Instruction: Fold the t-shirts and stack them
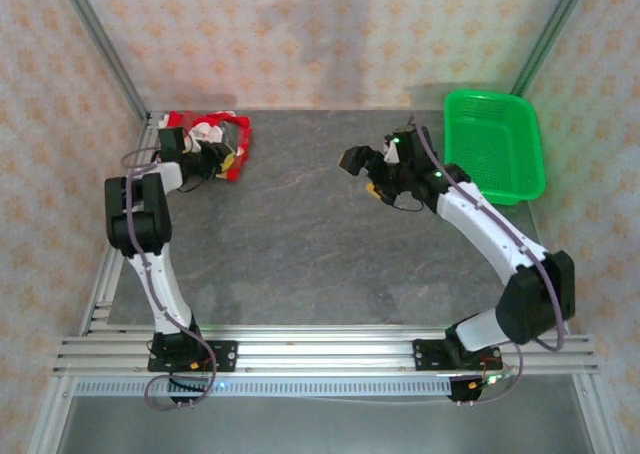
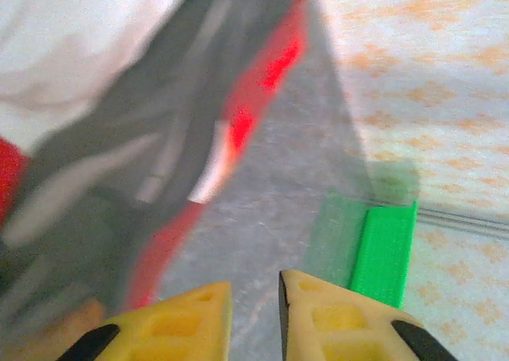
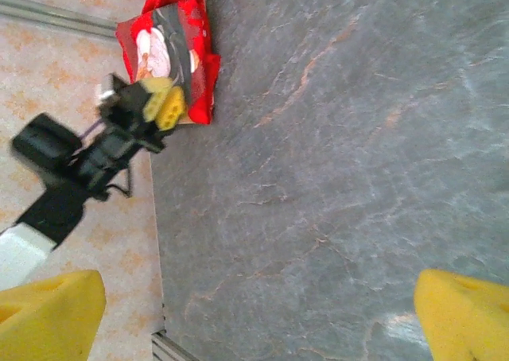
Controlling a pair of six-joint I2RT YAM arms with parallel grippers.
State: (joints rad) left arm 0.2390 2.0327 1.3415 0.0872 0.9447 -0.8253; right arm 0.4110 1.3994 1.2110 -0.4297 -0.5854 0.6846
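Note:
A bright red t-shirt [image 1: 212, 134] lies bunched at the table's far left corner; the right wrist view shows its grey and white print [image 3: 171, 43]. White cloth [image 2: 71, 35] fills the top left of the left wrist view, and I cannot tell whether it is print or the white shirt. My left gripper [image 1: 230, 161] sits at the pile's near right edge, its yellow fingers [image 2: 255, 281] a narrow gap apart over bare table, with nothing between them. My right gripper [image 1: 368, 174] hovers over mid-table, its fingers [image 3: 254, 297] spread wide and empty.
A green plastic basket [image 1: 495, 144] stands at the back right, and its rim also appears in the left wrist view [image 2: 386, 250]. The grey table [image 1: 300, 244] is bounded by a metal rail on the left and papered walls behind.

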